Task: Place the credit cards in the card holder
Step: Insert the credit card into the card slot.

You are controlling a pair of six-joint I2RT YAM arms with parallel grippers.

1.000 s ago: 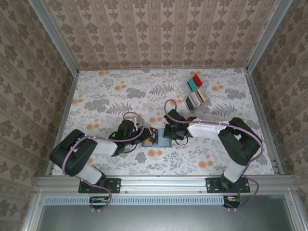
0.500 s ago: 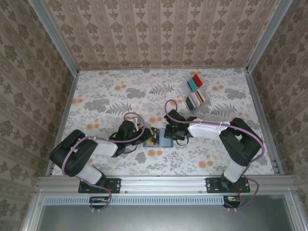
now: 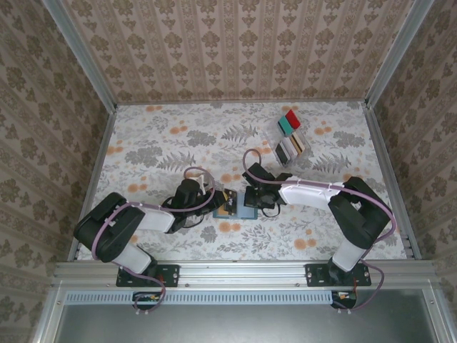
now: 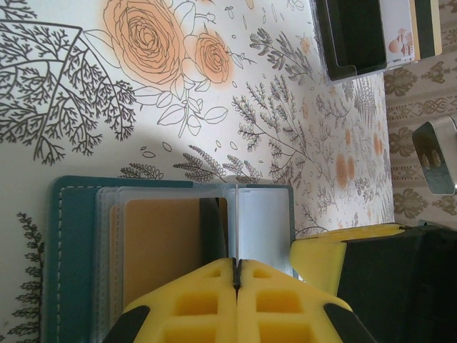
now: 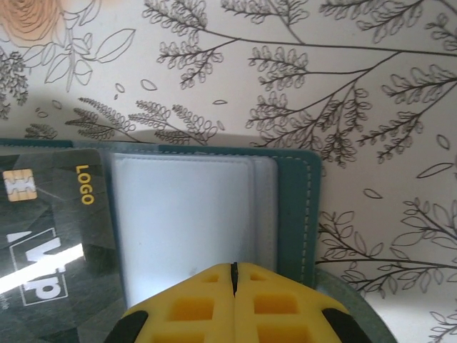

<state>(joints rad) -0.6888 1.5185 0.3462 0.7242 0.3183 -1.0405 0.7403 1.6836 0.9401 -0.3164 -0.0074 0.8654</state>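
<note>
Lying open near the middle of the flowered worktop [image 3: 164,143] in the overhead view, the card holder [image 3: 246,212] sat between the two arms; the left end effector [image 3: 214,204] and the right end effector [image 3: 251,201] met over it from either side. In the left wrist view the left end effector [image 4: 237,266] had its yellow pads pressed together with a thin card, seen edge-on, between them, low over the holder's [image 4: 64,250] centre; a tan card [image 4: 161,250] lay in a pale sleeve at lower left. In the right wrist view the right end effector [image 5: 233,270] was likewise pressed together over the pale inner panel [image 5: 186,214]; a dark card [image 5: 50,243] marked LOGO lay at lower left, apparently half in. More cards stood in a clear tray [image 3: 291,143] at upper right of the overhead view. The cards looked light, thin, stiff and slick, so a pinch on a free short edge would suit best; the holder seemed soft and light, likely to slide or fold unless pinned flat.
</note>
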